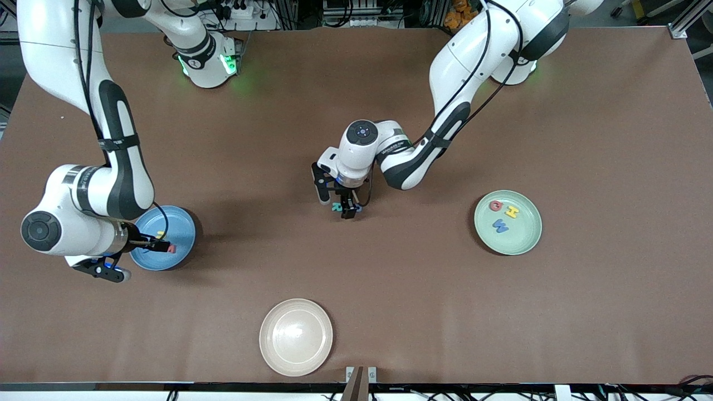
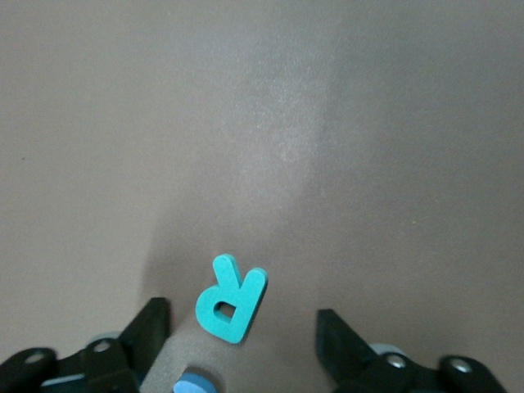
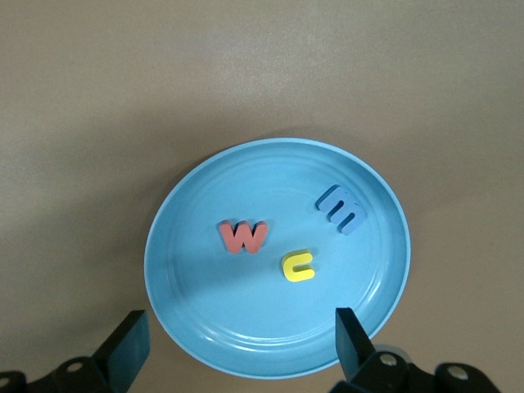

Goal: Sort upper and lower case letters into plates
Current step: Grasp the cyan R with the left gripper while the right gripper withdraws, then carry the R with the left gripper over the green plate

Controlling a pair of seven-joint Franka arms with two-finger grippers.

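The light blue plate (image 1: pixel 181 236) lies on the brown table (image 1: pixel 390 289) toward the right arm's end. In the right wrist view it (image 3: pixel 188 237) holds three foam letters: a red w (image 3: pixel 244 236), a yellow c (image 3: pixel 298 265) just beside it, and a blue m (image 3: pixel 340 209) nearer the rim, none of them touching. The right claw (image 3: pixel 237 344) hangs over this plate with its fingers (image 3: pixel 127 348) spread wide and nothing between them.

The pale mint green plate (image 1: pixel 521 242) lies toward the left arm's end of the table, well apart from the blue one. It carries a red letter (image 1: pixel 494 206) whose shape I cannot tell, a yellow H (image 1: pixel 512 212) beside it, and a blue N (image 1: pixel 500 225) nearer to the front camera.

Between the two plates, about mid-table, a teal R (image 2: pixel 230 297) lies flat on the bare table. The left claw (image 1: pixel 338 207) is down around it, its fingers (image 2: pixel 151 327) spread on either side and apart from the letter's edges, so nothing is pinched. A small blue piece (image 2: pixel 195 382) shows by one finger; what it is I cannot tell.

A cream-beige plate (image 1: pixel 296 336) lies nearest the front camera, between the two arms' ends.
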